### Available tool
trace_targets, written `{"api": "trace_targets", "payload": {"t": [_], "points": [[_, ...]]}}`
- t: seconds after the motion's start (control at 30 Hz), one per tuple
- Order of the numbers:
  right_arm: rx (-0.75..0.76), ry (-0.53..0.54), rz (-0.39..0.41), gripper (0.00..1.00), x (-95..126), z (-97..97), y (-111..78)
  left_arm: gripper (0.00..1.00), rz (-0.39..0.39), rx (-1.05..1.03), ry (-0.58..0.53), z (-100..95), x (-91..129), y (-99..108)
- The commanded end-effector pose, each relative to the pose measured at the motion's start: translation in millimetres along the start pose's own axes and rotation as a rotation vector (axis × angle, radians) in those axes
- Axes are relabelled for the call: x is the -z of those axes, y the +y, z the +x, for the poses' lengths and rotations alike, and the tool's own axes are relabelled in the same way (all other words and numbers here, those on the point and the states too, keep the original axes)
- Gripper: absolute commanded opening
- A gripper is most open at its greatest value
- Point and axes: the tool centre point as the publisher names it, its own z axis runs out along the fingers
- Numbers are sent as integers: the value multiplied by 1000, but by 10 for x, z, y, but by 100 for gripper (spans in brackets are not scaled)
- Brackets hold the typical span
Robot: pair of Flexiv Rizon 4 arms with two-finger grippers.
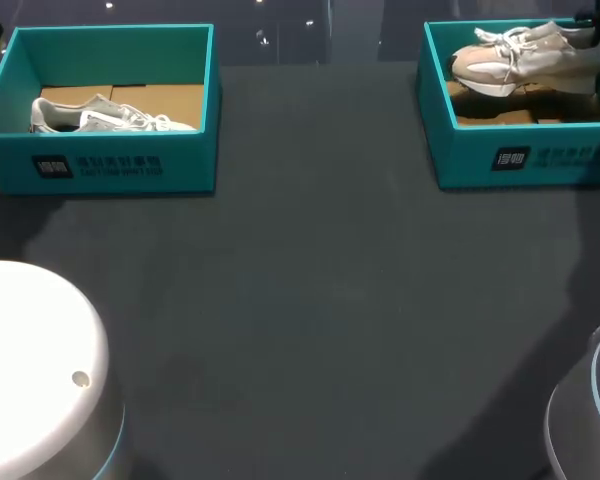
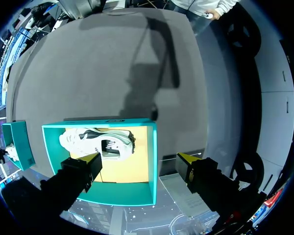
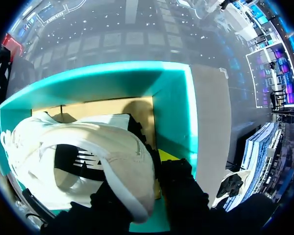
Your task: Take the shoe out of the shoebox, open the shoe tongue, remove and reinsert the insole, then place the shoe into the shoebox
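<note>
My left fingers (image 2: 90,161) stand wide apart, holding nothing. They hang above the left shoebox (image 2: 153,147) at the far side of the worktop (image 1: 310,320). The grey shoe (image 2: 95,139) lies on its side on that box's cardboard floor. My right fingers (image 3: 167,157) seem clamped on the heel of the pale shoe (image 3: 88,147), though one fingertip is hidden behind it. That shoe is tilted above the floor of the right shoebox (image 3: 179,107), its toe pointing toward the other box.
</note>
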Motion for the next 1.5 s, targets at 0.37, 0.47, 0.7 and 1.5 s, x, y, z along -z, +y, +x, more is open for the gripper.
{"api": "trace_targets", "payload": {"t": [0.37, 0.47, 0.7, 1.5], "points": [[20, -25, -9, 0, 653, -40, -99, 100, -2, -1, 1, 1, 7, -18], [27, -30, -22, 0, 824, -47, -123, 100, -2, -1, 1, 1, 7, -18], [45, -89, -49, 0, 1253, -6, -184, 100, -2, -1, 1, 1, 7, -18], [51, -180, -126, 0, 2397, 839, -1027, 100, -2, -1, 1, 1, 7, -18]]}}
